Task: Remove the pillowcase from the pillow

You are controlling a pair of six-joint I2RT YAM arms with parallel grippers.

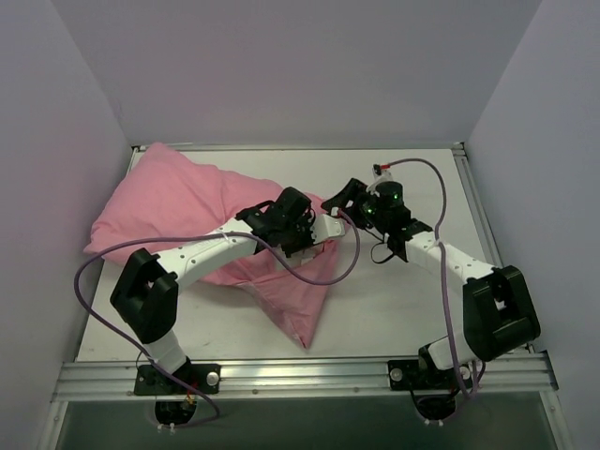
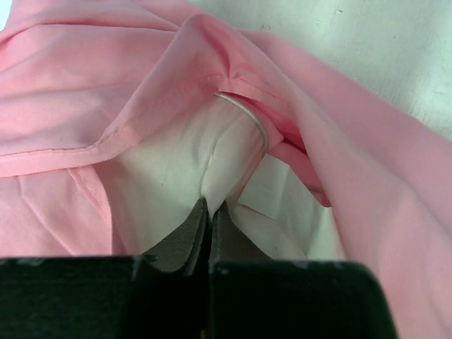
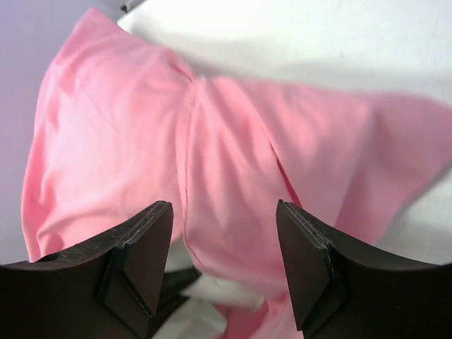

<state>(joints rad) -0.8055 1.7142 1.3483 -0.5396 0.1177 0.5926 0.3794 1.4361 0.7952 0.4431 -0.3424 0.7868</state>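
Jaws of the left gripper [image 2: 210,215] are clamping a fold of the white pillow [image 2: 176,155], right in the open mouth of the pink pillowcase [image 1: 169,202]. Jaws of the right gripper [image 3: 224,233] are standing apart and gripping nothing, with pink cloth just ahead. Stuffed bulk is lying far-left of both, its long axis running from the far-left corner toward the middle of the table [image 1: 394,300]. Cloth is looking wrinkly and slack at the mouth.

Pillowcase [image 1: 169,206] bulks across the left; bare table [image 1: 394,319] right gives passage.
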